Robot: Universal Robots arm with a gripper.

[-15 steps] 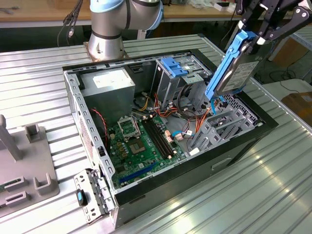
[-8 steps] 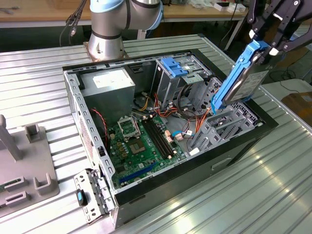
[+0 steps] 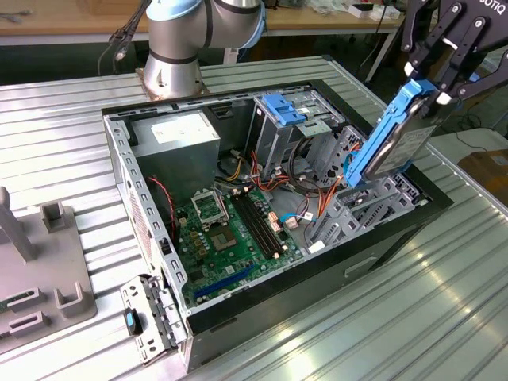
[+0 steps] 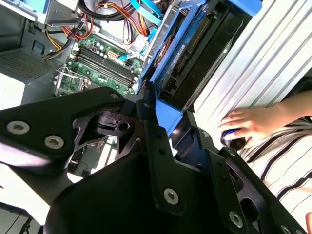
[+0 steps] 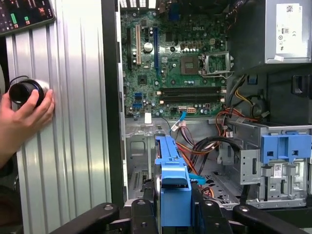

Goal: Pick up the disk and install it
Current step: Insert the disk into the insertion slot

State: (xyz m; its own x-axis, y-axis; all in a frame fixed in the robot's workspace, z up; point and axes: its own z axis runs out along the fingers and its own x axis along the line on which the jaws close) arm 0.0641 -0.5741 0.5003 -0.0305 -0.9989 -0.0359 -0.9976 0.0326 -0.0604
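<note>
The hand [image 3: 432, 91] is closed on the upper end of the disk [image 3: 401, 147], with its black fingers [image 3: 447, 97] clamped against the blue rail frame [image 3: 387, 127]. In the exterior view the disk hangs tilted, upper end leaning toward the exterior view's right. It sits over the corner of the open computer case [image 3: 119, 159] on that side. Its lower end is close above the grey drive bay [image 3: 361, 206]; contact between the two cannot be determined.

The case lies on its side on the ribbed metal counter [image 3: 444, 302]. Inside it are the green motherboard [image 3: 226, 230], the grey power supply [image 3: 175, 135] and a drive cage with a blue plastic top [image 3: 282, 111]. The arm's base [image 3: 171, 55] stands on the counter just behind the case. A grey fixture [image 3: 40, 270] lies on the counter at the exterior view's left.

In the first wrist view the disk [image 5: 173, 185] is seen edge-on between the fingers of the hand [image 5: 174, 209], above the case interior. On the counter beside the case, a person's fingers [image 5: 41, 109] rest on a black round object [image 5: 24, 91].

In the second wrist view the connector end of the disk [image 4: 195, 53] shows, and a striped sleeve [image 4: 287, 161] lies near the counter.
</note>
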